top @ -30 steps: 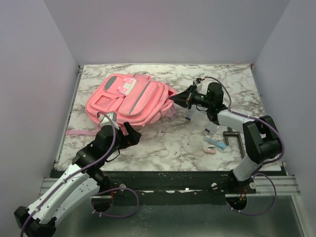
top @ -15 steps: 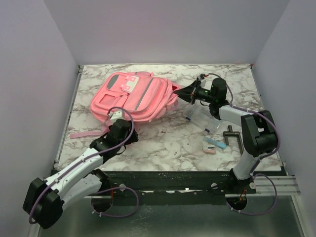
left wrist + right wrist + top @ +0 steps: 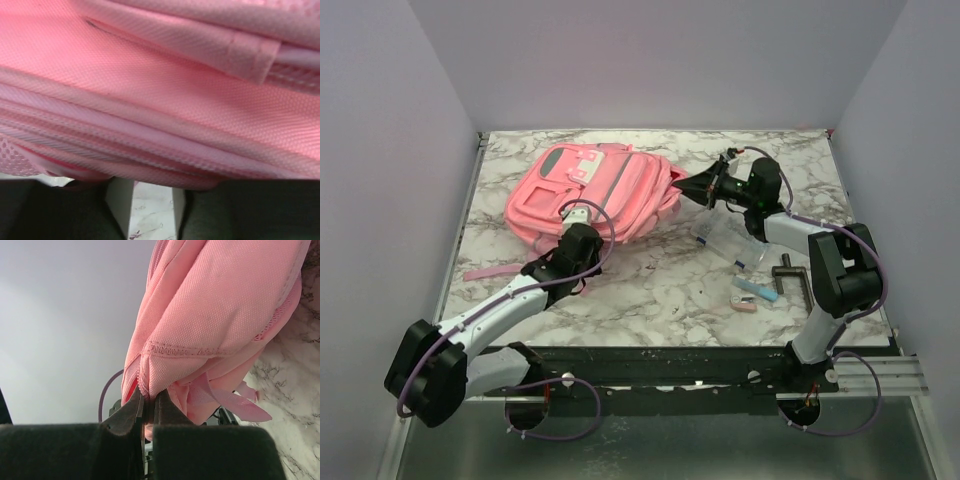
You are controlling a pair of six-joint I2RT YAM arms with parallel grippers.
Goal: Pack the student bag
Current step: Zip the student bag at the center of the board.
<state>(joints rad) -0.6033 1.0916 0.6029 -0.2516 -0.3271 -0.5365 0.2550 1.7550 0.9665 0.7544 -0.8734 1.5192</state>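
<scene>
The student bag [image 3: 595,190] is a large pink backpack lying flat on the marble table at the back left, its grey-trimmed pockets facing up. My left gripper [image 3: 582,228] is pushed against the bag's near edge. In the left wrist view the pink fabric [image 3: 165,100] lies across the fingertips and bare table shows in the gap between the fingers [image 3: 120,200]; the gripper [image 3: 152,182] is open. My right gripper [image 3: 695,187] is shut on a fold of the bag's right end [image 3: 220,310], pinching a stitched seam and holding that end raised; the gripper [image 3: 150,400] shows no gap.
A clear plastic case [image 3: 728,240] lies right of the bag. A blue item [image 3: 757,290], a small pink one [image 3: 744,306] and a black bracket [image 3: 790,272] lie near the right front. A pink strap [image 3: 485,270] trails off the bag's near-left corner.
My left arm has stretched forward to the bag's near edge and its jaws have narrowed. The right gripper lifted and pulled the bag's right end, so the bag shifted slightly away.
</scene>
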